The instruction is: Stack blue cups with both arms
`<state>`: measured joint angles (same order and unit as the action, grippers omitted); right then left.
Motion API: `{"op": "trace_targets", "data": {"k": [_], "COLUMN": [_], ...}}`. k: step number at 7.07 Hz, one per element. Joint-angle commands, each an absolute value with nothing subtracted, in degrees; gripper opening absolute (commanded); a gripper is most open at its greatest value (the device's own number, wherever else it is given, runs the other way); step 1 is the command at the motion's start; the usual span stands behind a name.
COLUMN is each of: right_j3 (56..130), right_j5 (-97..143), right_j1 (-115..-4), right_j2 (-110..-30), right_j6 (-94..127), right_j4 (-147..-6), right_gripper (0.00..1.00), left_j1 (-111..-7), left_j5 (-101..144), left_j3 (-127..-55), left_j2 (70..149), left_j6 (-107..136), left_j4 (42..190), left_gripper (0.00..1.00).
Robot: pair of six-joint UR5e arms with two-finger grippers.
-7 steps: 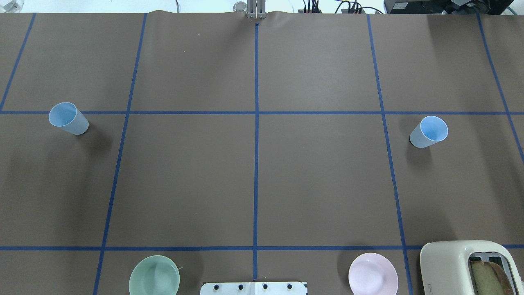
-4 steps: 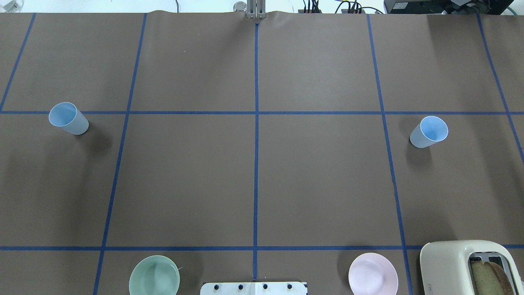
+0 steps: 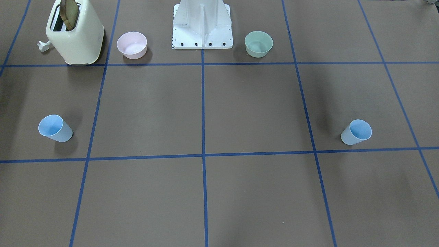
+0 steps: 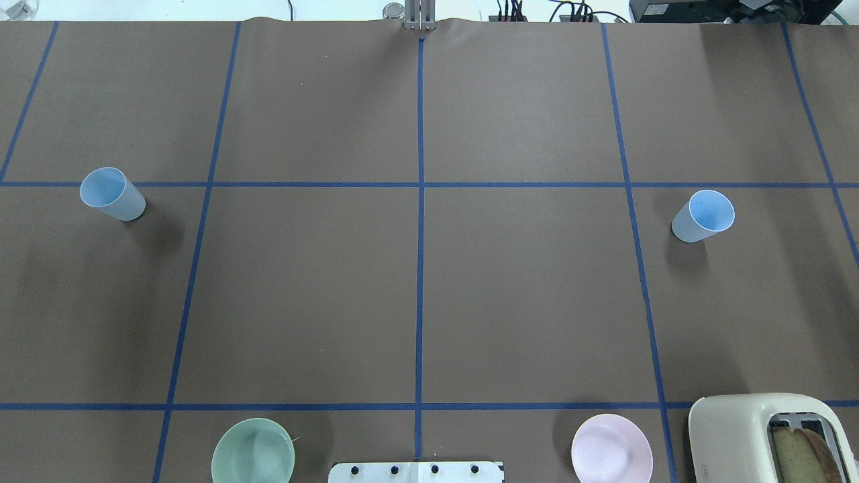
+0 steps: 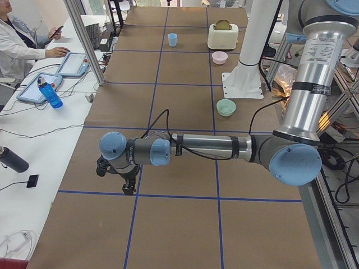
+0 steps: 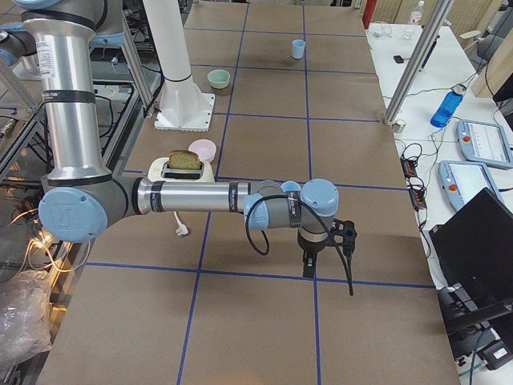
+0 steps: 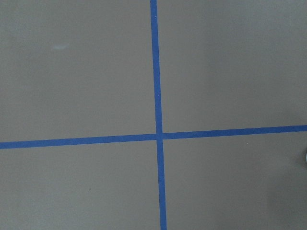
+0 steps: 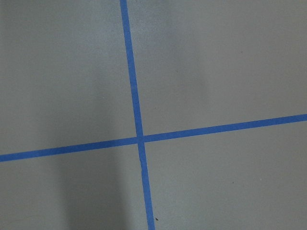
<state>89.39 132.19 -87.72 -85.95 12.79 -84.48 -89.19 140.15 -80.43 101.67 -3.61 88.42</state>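
Note:
Two pale-blue cups stand upright and far apart on the brown table. One cup point(image 4: 112, 194) is on my left side and also shows in the front view point(image 3: 356, 132). The other cup point(image 4: 703, 216) is on my right side and also shows in the front view point(image 3: 55, 128). Neither arm shows in the overhead or front views. In the left side view my left gripper point(image 5: 129, 188) hangs well above the table. In the right side view my right gripper point(image 6: 309, 269) hangs over bare table. Both are open. Both wrist views show only paper and blue tape.
A cream toaster point(image 4: 758, 436) with bread stands at the near right. A pink bowl point(image 4: 611, 448) and a pale-green bowl point(image 4: 253, 451) flank the white base stand point(image 4: 416, 471). A person sits at a side desk point(image 5: 22, 42).

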Motion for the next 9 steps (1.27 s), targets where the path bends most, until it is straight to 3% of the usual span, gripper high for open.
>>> {"op": "trace_targets", "data": {"k": [1, 5, 9], "right_j3": [93.3, 94.0, 95.2], "right_j5": [132.2, 134.5, 136.7], "right_j1": [-85.5, -76.3, -66.6], "right_j2": [-85.8, -87.5, -82.4], "right_j6": [13.0, 13.7, 25.7], "right_j4": [-83.3, -67.4, -67.5], "right_gripper": [1.00, 1.00, 1.00], "left_j1": [-87.1, -79.2, -74.5], "left_j5": [140.4, 140.4, 140.4], "left_j3": [-80.7, -81.3, -80.9], "left_j2": [103.6, 106.9, 109.5], "left_j6": [-3.0, 7.3, 12.9], "left_j4": [88.4, 94.0, 95.7], "left_gripper": [0.98, 0.97, 0.99]}}
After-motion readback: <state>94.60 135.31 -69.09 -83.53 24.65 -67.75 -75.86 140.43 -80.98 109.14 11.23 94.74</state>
